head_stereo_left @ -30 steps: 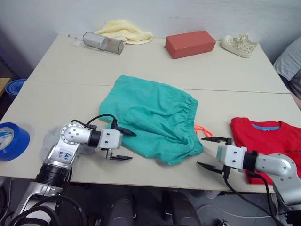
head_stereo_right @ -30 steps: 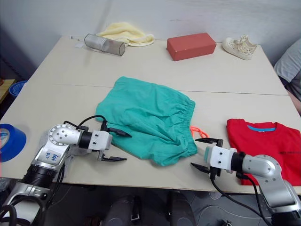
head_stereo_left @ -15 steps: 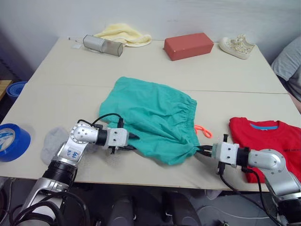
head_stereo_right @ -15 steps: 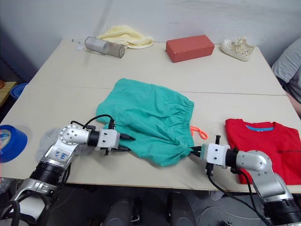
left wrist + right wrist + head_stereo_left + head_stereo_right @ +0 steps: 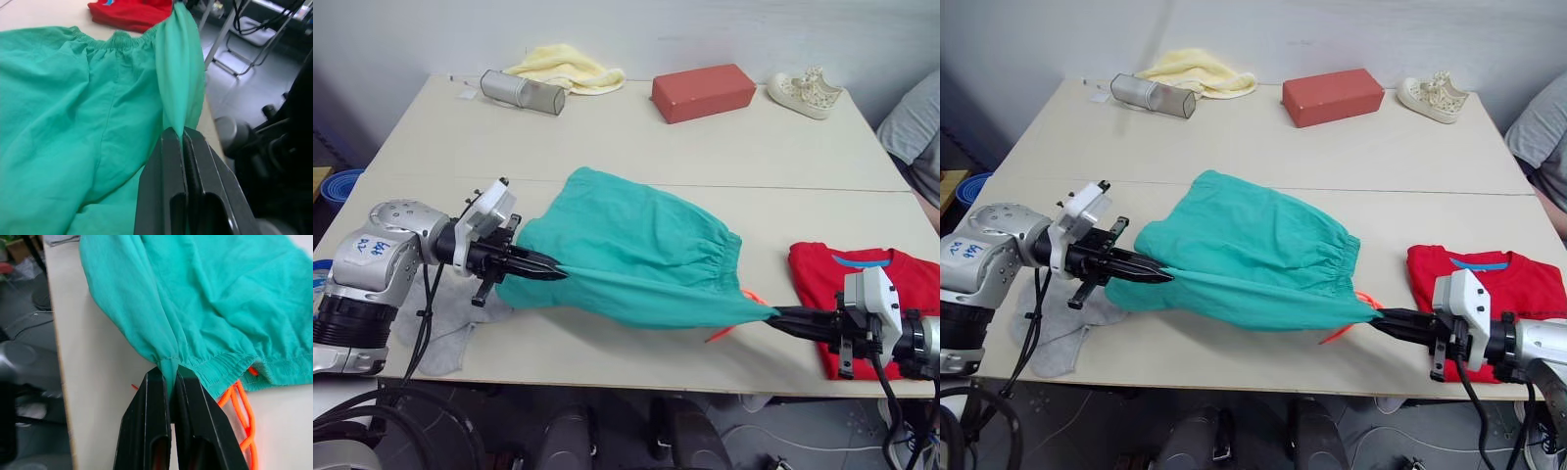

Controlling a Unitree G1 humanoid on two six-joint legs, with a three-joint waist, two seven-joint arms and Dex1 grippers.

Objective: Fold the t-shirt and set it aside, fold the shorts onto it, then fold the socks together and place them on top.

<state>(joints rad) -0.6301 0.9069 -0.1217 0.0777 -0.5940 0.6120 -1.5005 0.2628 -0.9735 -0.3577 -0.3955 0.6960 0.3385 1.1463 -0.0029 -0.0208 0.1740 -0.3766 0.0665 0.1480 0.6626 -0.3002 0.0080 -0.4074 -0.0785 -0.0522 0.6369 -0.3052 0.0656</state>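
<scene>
The teal shorts (image 5: 636, 250) lie mid-table, their near edge pulled taut and raised between both grippers. My left gripper (image 5: 553, 273) is shut on the shorts' near left corner (image 5: 181, 73). My right gripper (image 5: 773, 315) is shut on the near waistband corner (image 5: 166, 363), beside the dangling orange drawstring (image 5: 242, 406). The red t-shirt (image 5: 862, 284) lies folded at the table's right edge, just beyond my right gripper. Grey socks (image 5: 445, 318) lie flat by the front left edge, partly under my left arm.
Along the far edge sit a yellow cloth (image 5: 566, 67), a metallic cylinder (image 5: 521, 91), a red-brown block (image 5: 703, 92) and a white sneaker (image 5: 806, 93). A person's grey sleeve (image 5: 911, 127) shows at the far right. The table's front edge runs just below both grippers.
Both grippers closed on the shorts' near corners and drew apart, left going left and right going right. The near edge is now stretched and lifted, and the socks are still partly under my left arm.
</scene>
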